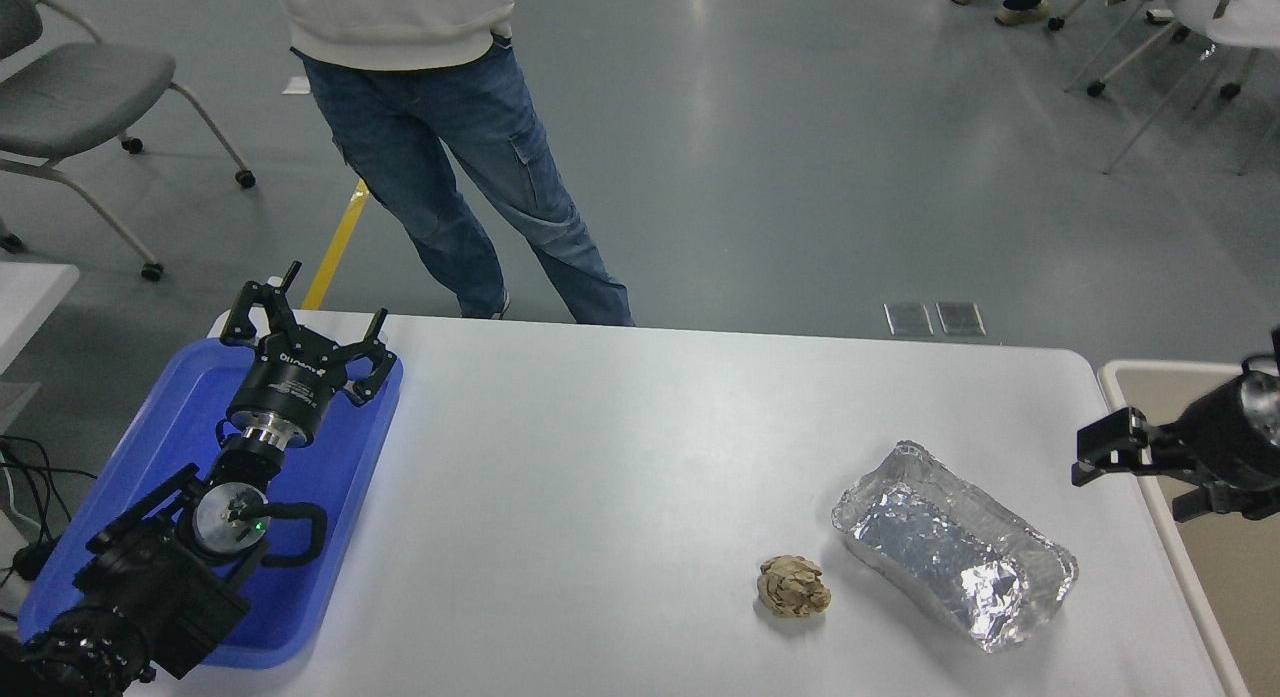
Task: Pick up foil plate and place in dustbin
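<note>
The foil plate (pixel 955 542) is a crinkled silver oblong tray with a raised rim, lying on the white table (pixel 620 457) at the right front. The dustbin (pixel 1160 368), with an off-white rim and beige inside, stands past the table's right edge. My right gripper (pixel 1125 467) comes in from the right edge, above the bin's rim and up and to the right of the foil plate, clear of it. It looks open and holds nothing. My left gripper (pixel 300 322) is parked open at the back left.
A small crumpled brown paper ball (pixel 793 587) lies just left of the foil plate. A blue plastic tray (pixel 170 427) lies under my left arm. A person in jeans (pixel 470 177) stands at the table's far side. Chairs (pixel 80 87) stand on the floor behind.
</note>
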`<state>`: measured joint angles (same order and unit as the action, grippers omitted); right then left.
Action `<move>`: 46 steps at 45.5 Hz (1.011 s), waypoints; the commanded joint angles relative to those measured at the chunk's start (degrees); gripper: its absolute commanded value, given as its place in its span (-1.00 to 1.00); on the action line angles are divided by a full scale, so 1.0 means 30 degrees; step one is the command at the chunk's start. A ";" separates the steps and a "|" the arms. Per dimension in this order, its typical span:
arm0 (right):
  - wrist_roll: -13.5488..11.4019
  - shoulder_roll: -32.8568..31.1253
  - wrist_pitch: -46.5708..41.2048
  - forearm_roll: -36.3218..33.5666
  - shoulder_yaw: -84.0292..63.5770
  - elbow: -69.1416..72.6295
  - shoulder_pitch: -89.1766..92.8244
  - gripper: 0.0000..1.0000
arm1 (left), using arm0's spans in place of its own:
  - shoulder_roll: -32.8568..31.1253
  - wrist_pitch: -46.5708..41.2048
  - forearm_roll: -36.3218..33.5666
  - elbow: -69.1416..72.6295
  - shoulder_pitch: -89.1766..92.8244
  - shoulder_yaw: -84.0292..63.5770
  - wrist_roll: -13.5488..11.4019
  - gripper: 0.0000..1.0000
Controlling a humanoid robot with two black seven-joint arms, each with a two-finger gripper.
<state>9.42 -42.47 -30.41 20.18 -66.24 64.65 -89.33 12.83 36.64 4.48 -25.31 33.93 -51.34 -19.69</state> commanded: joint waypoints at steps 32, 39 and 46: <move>0.0024 -0.0815 0.4540 -0.3769 0.6463 -0.0369 0.8563 1.00 | 0.0000 0.0002 0.0000 -0.0001 0.0000 0.0005 0.0000 1.00; 0.0024 -0.0434 0.4717 -0.3681 0.6641 -0.0369 0.8655 0.98 | 0.0000 0.0002 0.0000 -0.0001 0.0000 -0.0024 0.0000 1.00; 0.0082 -0.0054 0.5420 -0.3563 0.6641 -0.0486 0.8859 0.96 | 0.0000 0.0002 0.0000 -0.0001 0.0000 0.0005 0.0000 1.00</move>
<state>9.51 -44.17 -17.17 9.32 -48.02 63.69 -65.11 12.83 36.65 4.48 -25.31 33.93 -51.34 -19.69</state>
